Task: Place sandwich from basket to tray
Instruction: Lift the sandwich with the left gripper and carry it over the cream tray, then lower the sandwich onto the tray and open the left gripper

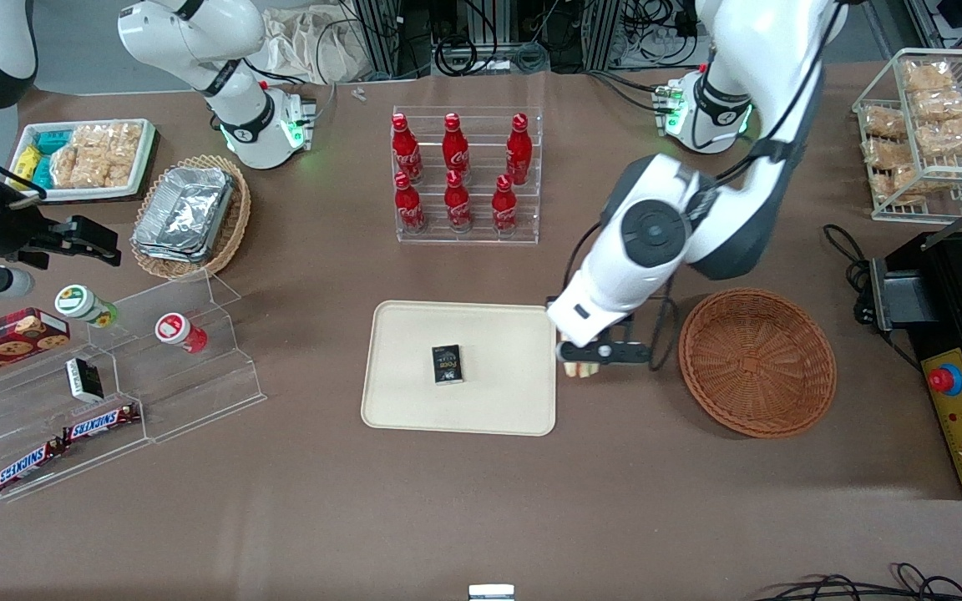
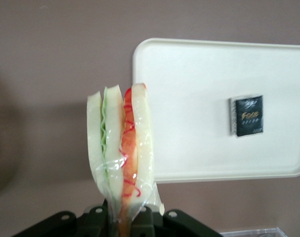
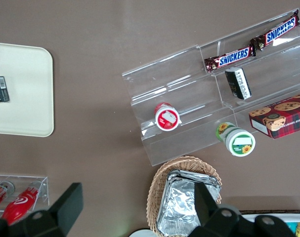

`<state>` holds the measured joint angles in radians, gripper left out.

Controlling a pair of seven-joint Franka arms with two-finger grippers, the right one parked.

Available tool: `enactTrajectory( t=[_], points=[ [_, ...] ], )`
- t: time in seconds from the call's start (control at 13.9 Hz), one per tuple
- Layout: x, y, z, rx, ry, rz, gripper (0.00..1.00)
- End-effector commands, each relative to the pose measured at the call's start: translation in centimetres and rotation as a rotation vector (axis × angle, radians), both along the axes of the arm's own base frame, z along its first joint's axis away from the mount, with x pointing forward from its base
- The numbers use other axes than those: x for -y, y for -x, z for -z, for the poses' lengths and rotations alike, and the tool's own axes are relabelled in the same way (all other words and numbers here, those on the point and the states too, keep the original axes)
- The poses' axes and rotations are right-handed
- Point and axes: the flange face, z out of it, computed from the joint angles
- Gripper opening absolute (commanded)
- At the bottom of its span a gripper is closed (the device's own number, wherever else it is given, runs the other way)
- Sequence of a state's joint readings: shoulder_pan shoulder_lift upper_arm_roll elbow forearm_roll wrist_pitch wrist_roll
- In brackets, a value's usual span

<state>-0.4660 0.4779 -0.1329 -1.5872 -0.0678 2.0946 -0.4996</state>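
Note:
My left gripper (image 1: 588, 361) is shut on the sandwich (image 2: 121, 154), a plastic-wrapped wedge of pale bread with green and orange-red filling. In the front view the sandwich (image 1: 579, 368) hangs just under the fingers, above the table between the tray and the basket, right beside the tray's edge. The cream tray (image 1: 414, 401) lies flat with a small black box (image 1: 447, 365) on it; it also shows in the left wrist view (image 2: 189, 98). The reddish-brown wicker basket (image 1: 756, 361) sits empty toward the working arm's end.
A clear rack of red cola bottles (image 1: 466, 175) stands farther from the front camera than the tray. A tan basket of foil containers (image 1: 191, 215) and clear stands with snacks (image 1: 113, 392) lie toward the parked arm's end. A black machine (image 1: 961, 367) is beside the basket.

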Motion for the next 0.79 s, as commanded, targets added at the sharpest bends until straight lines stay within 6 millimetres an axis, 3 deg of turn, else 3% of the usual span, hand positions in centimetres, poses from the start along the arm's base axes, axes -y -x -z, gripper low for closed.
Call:
enactTrajectory(
  t=[0.0,0.22,0.36,0.43,0.58,0.65,0.72],
  points=[
    [2.5,-0.7,3.7,0.04,0.016,0.006,0.1],
    [3.5,-1.3,8.6,0.046,0.038,-0.002,0.1],
    [3.7,-1.2,10.5,0.036,0.034,-0.001,0.29],
    [3.6,-1.1,11.1,0.028,0.03,-0.002,0.31],
    [3.7,-0.9,12.0,0.016,0.026,0.0,0.71],
    [3.7,-0.9,12.1,0.014,0.024,-0.001,0.81],
    [3.7,-0.8,12.1,0.01,0.023,0.0,0.99]
  ],
)
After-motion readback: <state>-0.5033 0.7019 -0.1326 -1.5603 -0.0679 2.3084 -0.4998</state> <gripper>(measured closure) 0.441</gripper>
